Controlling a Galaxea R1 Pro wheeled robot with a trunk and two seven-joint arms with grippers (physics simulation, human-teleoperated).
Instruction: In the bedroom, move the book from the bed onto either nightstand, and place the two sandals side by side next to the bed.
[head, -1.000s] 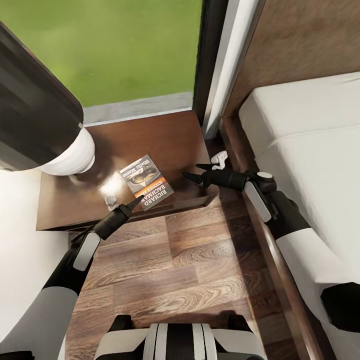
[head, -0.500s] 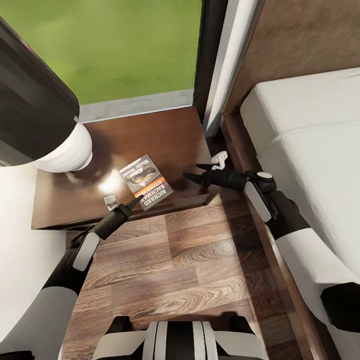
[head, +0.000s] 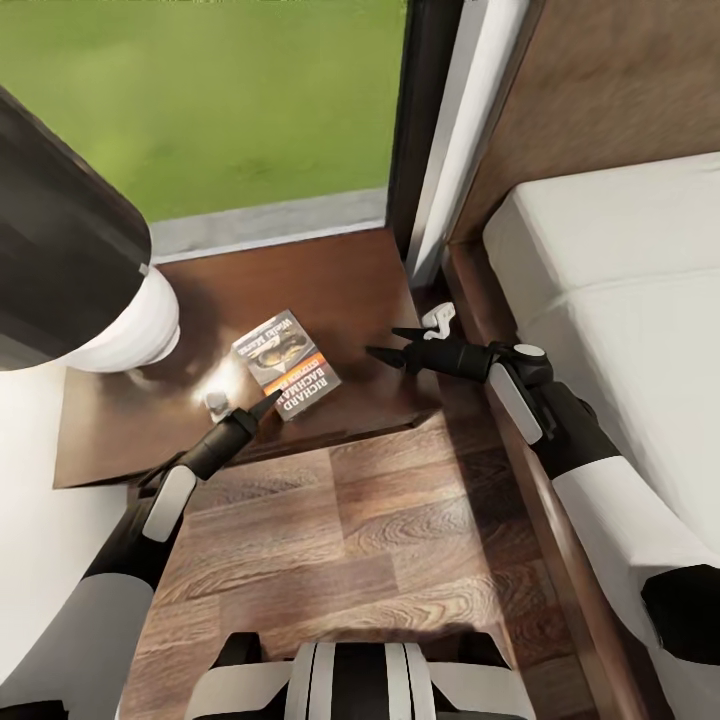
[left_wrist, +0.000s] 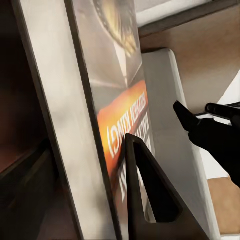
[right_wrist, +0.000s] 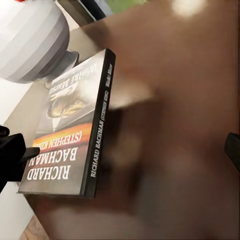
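The book is held above the dark-brown nightstand, cover up, with its orange band and white lettering showing. My left gripper is shut on the book, its tip at the book's near corner; the left wrist view has the book between the fingers. Just right of the book, my right gripper hangs open over the nightstand top, holding nothing. The right wrist view looks along the book from its spine side. The bed is at the right. The sandals are out of view.
A lamp with a white base and a dark shade stands on the nightstand's left part. A small pale part of my left wrist shows near its front edge. A white fitting on my right wrist shows between nightstand and bed. Wood floor stretches in front.
The head camera has shifted a little, so the nightstand sits slightly lower in the picture. Both grippers keep their places, and the book stays in the left one.
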